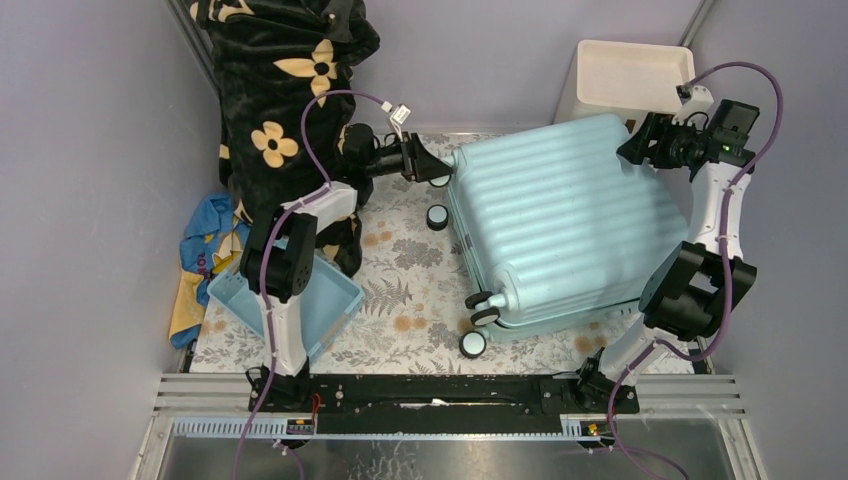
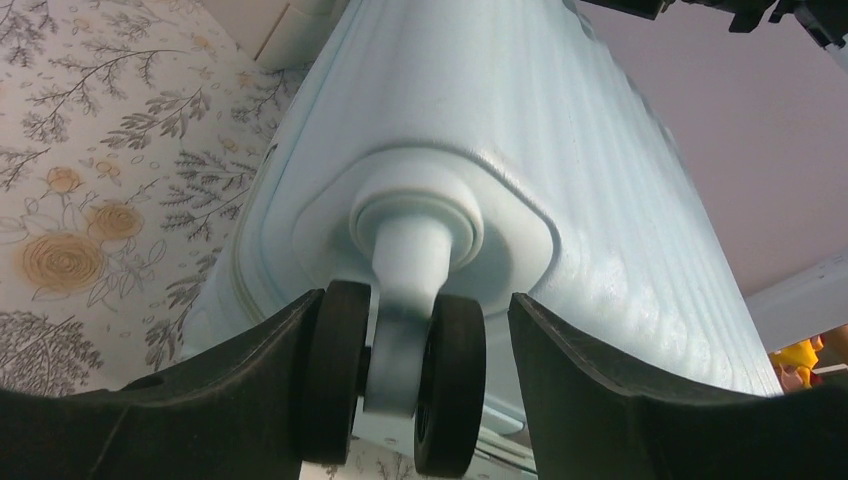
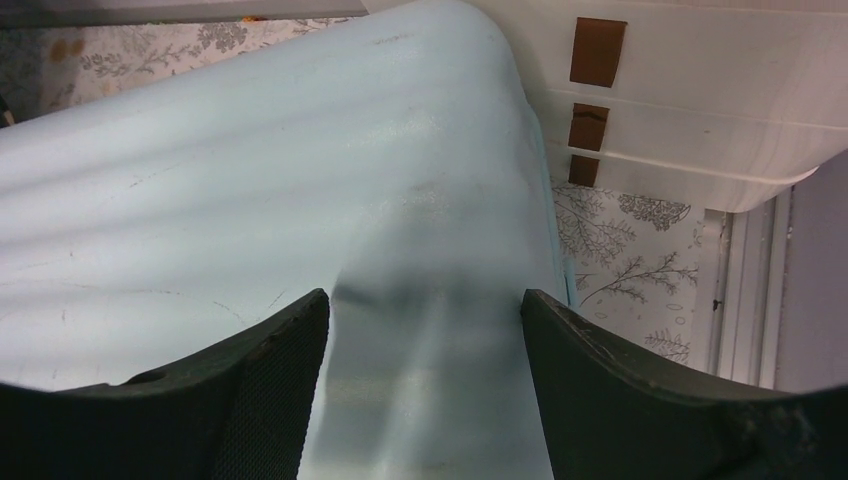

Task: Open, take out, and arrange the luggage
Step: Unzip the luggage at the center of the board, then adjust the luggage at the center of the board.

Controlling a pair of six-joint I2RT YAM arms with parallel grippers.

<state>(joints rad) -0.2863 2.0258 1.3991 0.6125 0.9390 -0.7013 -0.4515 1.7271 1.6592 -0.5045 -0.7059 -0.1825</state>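
The closed luggage (image 1: 560, 220) lies flat on the table (image 1: 400, 270), its long axis left to right, the wheeled end toward the left gripper (image 1: 436, 168), whose jaws stand apart around a far caster (image 2: 450, 380), while the right gripper (image 3: 422, 300), jaws also apart, stands over the opposite far corner.

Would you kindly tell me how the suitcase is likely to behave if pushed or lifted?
Probably stiff: the suitcase has a ribbed hard shell. Lying on its broad side, it likely slides rather than rolls or tips. The wheel inside the left end effector may swivel.
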